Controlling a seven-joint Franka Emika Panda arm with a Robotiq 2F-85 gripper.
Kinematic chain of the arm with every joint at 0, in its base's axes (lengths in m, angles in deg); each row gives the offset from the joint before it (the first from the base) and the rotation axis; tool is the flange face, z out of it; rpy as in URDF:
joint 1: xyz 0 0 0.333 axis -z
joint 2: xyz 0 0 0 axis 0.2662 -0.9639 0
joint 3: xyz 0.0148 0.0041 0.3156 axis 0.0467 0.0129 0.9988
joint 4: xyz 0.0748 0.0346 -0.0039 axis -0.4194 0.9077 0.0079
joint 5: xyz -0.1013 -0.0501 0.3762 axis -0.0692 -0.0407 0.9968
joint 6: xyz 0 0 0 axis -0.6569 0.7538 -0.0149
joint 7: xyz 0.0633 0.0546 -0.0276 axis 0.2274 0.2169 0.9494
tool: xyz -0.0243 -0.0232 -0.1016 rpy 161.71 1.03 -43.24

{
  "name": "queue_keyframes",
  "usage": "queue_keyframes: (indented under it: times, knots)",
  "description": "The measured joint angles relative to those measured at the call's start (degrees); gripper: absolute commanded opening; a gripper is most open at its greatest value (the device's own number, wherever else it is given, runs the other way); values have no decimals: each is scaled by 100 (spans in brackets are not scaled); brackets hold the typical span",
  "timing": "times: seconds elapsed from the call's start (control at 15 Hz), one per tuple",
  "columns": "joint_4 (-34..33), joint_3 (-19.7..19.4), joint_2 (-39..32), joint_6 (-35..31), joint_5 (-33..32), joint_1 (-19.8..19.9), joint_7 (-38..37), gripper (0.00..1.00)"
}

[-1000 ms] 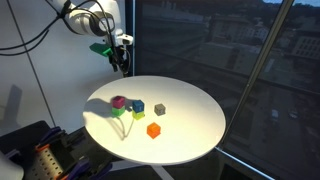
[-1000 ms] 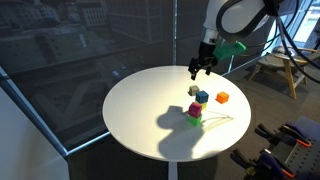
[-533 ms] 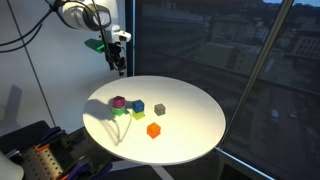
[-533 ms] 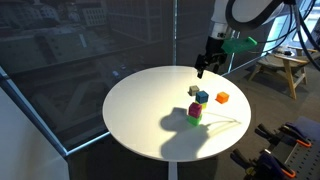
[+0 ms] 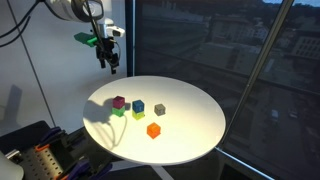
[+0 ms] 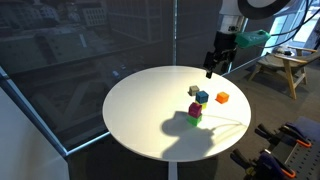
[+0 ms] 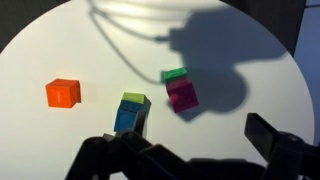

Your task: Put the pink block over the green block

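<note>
In an exterior view the pink block (image 5: 119, 101) sits on the green block (image 5: 119, 112), so I judge the stack made and nothing left for you but to keep clear of it. Your tool (image 5: 112, 66) hangs high over the rim of the bench (image 5: 190, 140), well apart from every block. In an exterior view from across the room, the stack (image 6: 194, 116) stands inside the bench, with the blue block (image 6: 202, 97) near it and bare top toward the edge. In the wrist view the fingers (image 7: 285, 145) are spread with nothing between them. Pink covers most of green in shadow, and the orange block (image 7: 63, 92) lies well off, so you have open room all round.
</note>
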Motion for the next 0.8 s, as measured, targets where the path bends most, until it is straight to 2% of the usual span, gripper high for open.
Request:
queue_keyframes:
  times: [0.33, 0.8]
  knots:
    - [178, 25, 333, 184, 14, -6, 354, 100]
    - [303, 69, 616, 206, 48, -9, 387, 100]
